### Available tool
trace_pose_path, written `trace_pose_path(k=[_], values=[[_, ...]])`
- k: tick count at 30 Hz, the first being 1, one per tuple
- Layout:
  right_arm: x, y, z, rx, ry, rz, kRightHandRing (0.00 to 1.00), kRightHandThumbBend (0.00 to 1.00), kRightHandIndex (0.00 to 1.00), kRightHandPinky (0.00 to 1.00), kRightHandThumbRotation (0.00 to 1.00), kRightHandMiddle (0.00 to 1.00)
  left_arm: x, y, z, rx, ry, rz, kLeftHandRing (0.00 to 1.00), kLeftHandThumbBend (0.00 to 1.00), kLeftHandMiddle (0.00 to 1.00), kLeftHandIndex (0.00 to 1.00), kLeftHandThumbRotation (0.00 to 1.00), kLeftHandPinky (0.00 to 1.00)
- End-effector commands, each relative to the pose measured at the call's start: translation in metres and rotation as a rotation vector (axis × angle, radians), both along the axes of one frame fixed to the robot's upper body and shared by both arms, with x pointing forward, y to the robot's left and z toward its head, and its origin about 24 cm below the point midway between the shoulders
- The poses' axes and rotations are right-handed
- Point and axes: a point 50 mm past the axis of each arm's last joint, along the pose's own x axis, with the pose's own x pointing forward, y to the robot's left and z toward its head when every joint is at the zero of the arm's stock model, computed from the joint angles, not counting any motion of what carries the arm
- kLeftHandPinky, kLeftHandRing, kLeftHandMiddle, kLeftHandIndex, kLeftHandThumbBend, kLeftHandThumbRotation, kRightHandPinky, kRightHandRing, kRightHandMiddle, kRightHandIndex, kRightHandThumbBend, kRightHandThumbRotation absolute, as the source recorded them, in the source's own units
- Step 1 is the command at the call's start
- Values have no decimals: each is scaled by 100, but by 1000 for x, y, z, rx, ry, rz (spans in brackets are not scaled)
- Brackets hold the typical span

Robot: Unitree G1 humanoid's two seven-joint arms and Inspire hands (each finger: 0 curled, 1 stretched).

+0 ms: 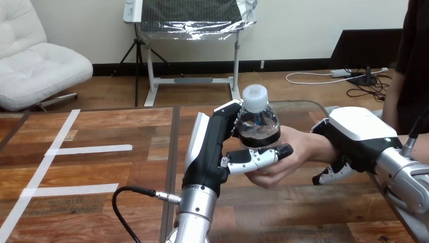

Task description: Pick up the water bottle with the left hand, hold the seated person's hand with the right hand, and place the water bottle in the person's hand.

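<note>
We see the water bottle (259,124) upright and raised above the wooden table (126,212), near the middle of the scene, its white cap (254,96) on top and a dark band round its lower part. Our left hand (210,147) stands just left of the bottle and grips it: the fingers wrap round the far side near the bottle's shoulder, and the thumb (255,157) crosses the front below the dark band. The silver left forearm (195,212) rises to the hand from below the bottle. The person's hand (296,152) comes in from the right of the bottle and is cupped at its base, fingers curled beneath our thumb, so both that hand and our left hand are on the bottle. To the right of the bottle, our right hand (356,134) sits over the person's wrist, white shell upward, and its fingers (331,174) curl down and under the wrist, but it is not closed round the wrist. Well to the left of the bottle, strips of white tape (88,149) lie flat on the table.
</note>
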Motion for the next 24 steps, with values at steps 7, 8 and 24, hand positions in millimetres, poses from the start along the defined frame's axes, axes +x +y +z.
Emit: trace_pose_path(k=[7, 8, 24], values=[[9, -10, 21, -1, -107, -35, 57, 82, 57, 46, 0, 64, 1, -33, 34, -42, -102, -52, 85, 88, 88, 89, 25, 79], [9, -10, 21, 3, -110, -35, 58, 82, 58, 47, 0, 65, 1, -33, 34, -37, -103, -50, 86, 88, 89, 90, 26, 81], [8, -10, 21, -9, -114, -33, 74, 83, 69, 62, 0, 79, 2, -33, 33, 28, -91, -27, 100, 96, 100, 100, 43, 99]])
